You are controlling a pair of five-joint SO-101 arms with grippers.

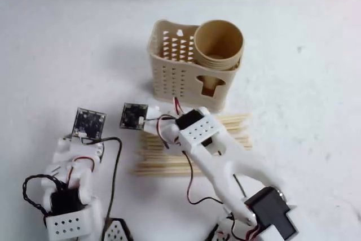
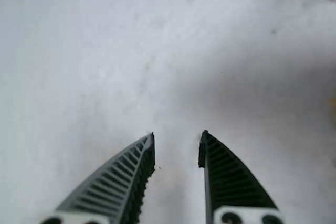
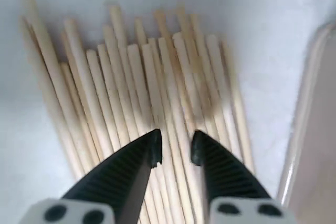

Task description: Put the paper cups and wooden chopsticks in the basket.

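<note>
A cream plastic basket [image 1: 169,77] stands upright near the middle of the table, with stacked tan paper cups [image 1: 218,43] inside its right half. A pile of wooden chopsticks [image 1: 163,165] lies flat on the table just in front of the basket. My right arm [image 1: 203,139] stretches over that pile. My right gripper [image 3: 176,148] hangs low over the chopsticks [image 3: 131,87], open a little, with one stick running under the gap. My left gripper [image 2: 178,148] is open over bare white table, left of the pile.
The table [image 1: 304,111] is white and bare to the right of and behind the basket. The basket's pale wall [image 3: 315,129] stands close beside my right gripper. Cables trail along the left arm [image 1: 73,184] at the front edge.
</note>
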